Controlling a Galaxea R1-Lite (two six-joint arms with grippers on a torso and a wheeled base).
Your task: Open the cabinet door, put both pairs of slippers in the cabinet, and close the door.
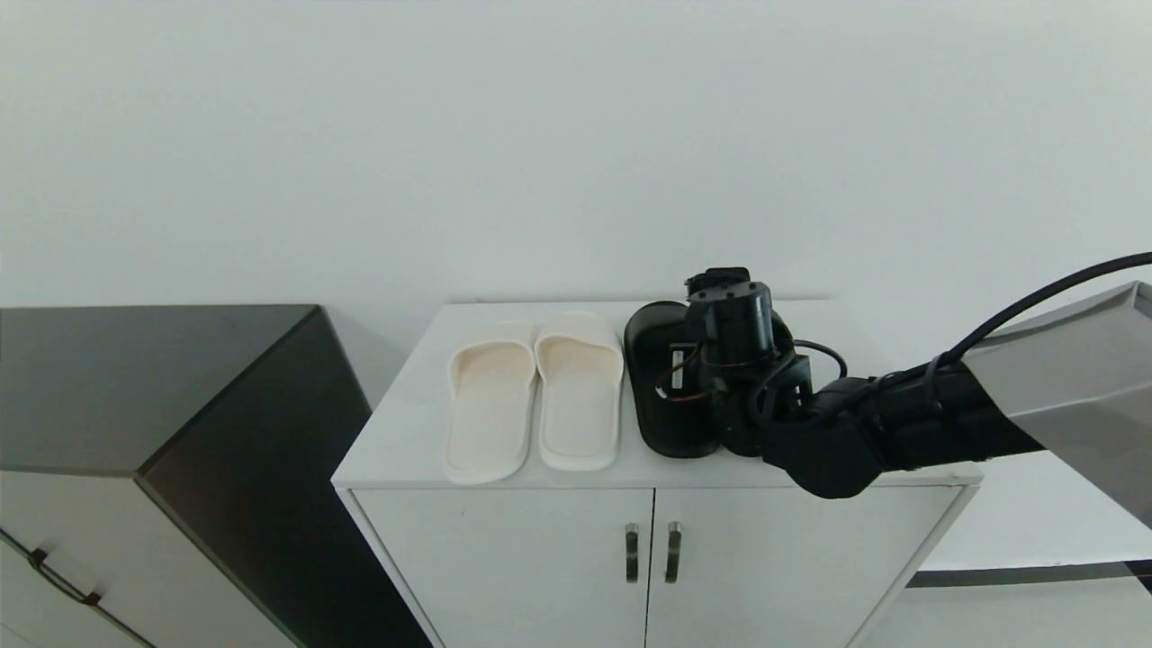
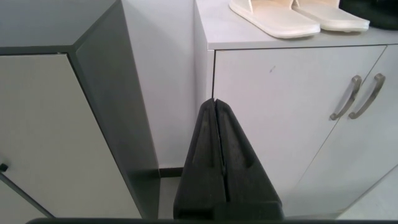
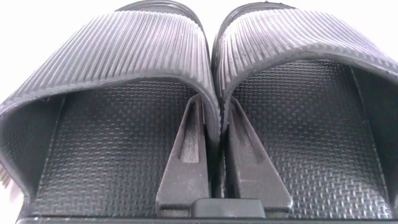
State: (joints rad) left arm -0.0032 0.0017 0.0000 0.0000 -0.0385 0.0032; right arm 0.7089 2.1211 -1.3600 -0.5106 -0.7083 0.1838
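A pair of cream slippers (image 1: 531,396) lies side by side on top of the white cabinet (image 1: 405,432). To their right lies a pair of black slippers (image 1: 661,378). My right gripper (image 3: 213,106) is over the black pair with one finger inside each slipper. It is shut on their two touching inner strap edges (image 3: 214,68). Both cabinet doors are shut, their two metal handles (image 1: 652,552) meeting at the middle. My left gripper (image 2: 216,102) hangs low beside the cabinet's left front corner, shut and holding nothing. The cream slippers (image 2: 298,15) lie above it.
A dark-topped cabinet (image 1: 135,387) with pale doors stands to the left of the white one, a narrow gap between them. A plain white wall rises directly behind both. The white cabinet's handles (image 2: 357,96) are off to the side of my left gripper.
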